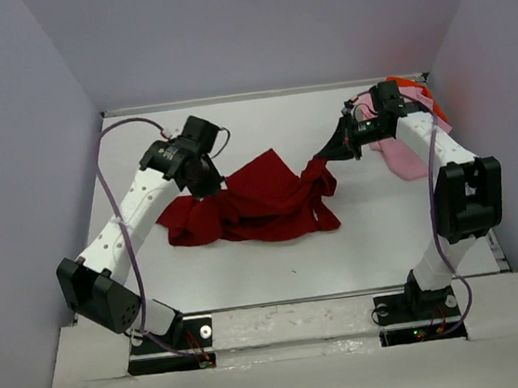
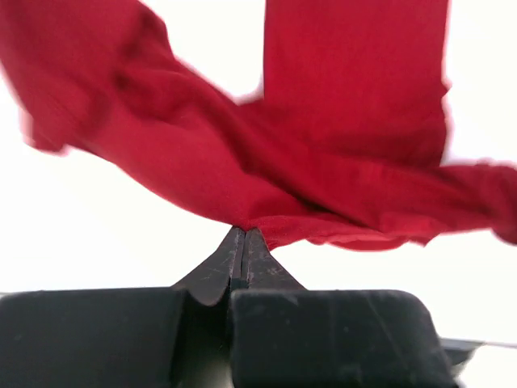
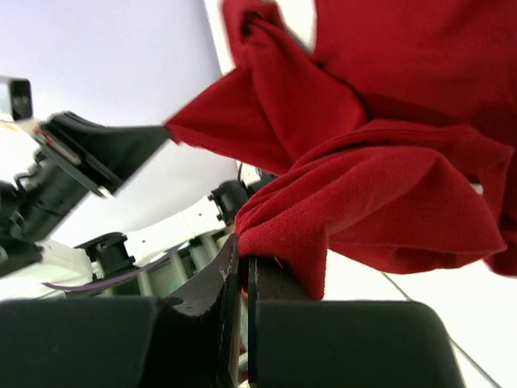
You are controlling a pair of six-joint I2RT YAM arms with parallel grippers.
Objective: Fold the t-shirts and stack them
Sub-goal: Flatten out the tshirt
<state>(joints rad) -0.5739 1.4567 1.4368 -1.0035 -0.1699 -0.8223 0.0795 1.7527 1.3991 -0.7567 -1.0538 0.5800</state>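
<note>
The dark red t-shirt lies crumpled mid-table, with both of its ends lifted. My left gripper is shut on the shirt's left part. In the left wrist view the closed fingertips pinch an edge of the red cloth. My right gripper is shut on the shirt's right corner, which is pulled up toward it. The right wrist view shows red fabric clamped and draped over the right gripper. The light pink t-shirt lies at the back right under the right arm. The bright orange t-shirt lies behind it in the corner.
Grey walls close in the white table on the left, back and right. The pink and orange shirts fill the back right corner beside the right arm's forearm. The left arm slants along the left side.
</note>
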